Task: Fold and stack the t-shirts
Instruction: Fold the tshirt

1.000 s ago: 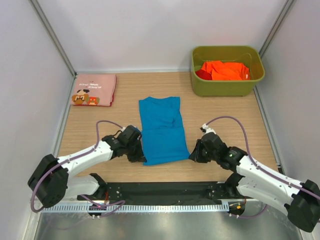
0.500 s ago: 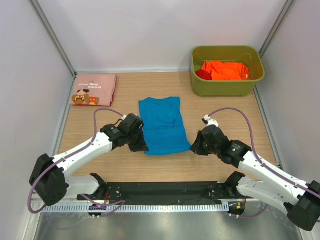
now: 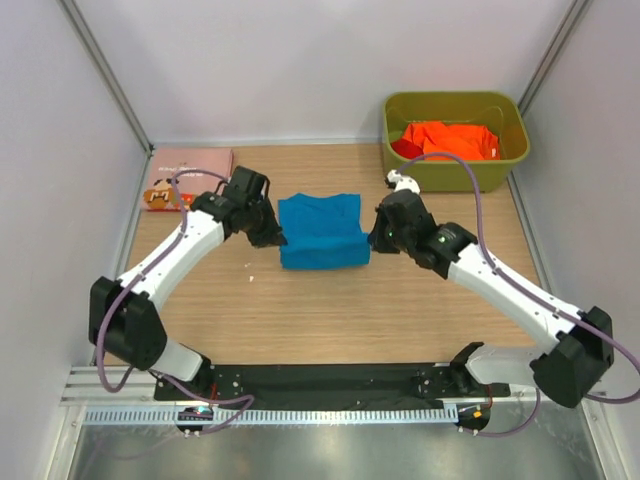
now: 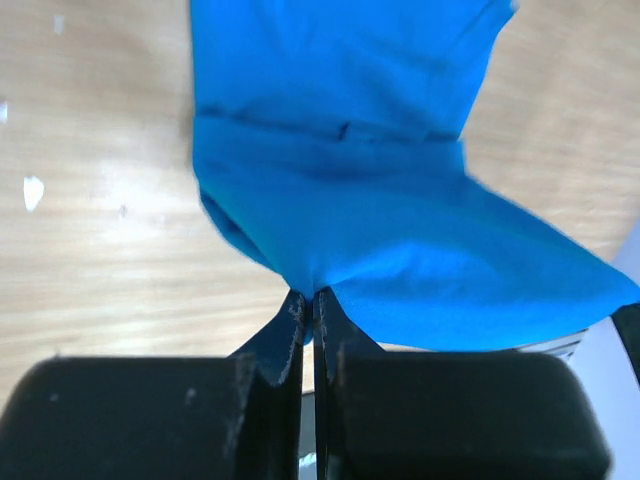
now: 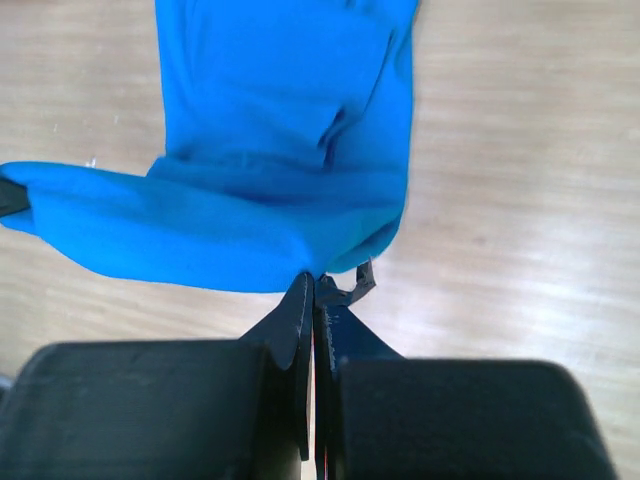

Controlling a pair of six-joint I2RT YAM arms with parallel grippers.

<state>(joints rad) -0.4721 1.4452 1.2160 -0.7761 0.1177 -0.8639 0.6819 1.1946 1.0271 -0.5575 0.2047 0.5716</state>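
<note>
Left gripper [image 4: 310,298] and right gripper [image 5: 312,282] are each pinching a blue t-shirt [image 3: 320,228] corner, holding it stretched between them so the fold ahead lands even.

Robot lab cell: light wooden table top [image 3: 330,310] w/ plain white walls [image 3: 300,70] & grey metal corner posts [image 3: 108,75].

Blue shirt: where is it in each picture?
Top view: the blue shirt is in the middle of the table, between the two arms.
Left wrist: the shirt fills the top and right, narrowing to a pinched corner at bottom centre.
Right wrist: the shirt fills the top left and middle, pinched at bottom centre.
Shared landmark: the wooden table around it.
</note>
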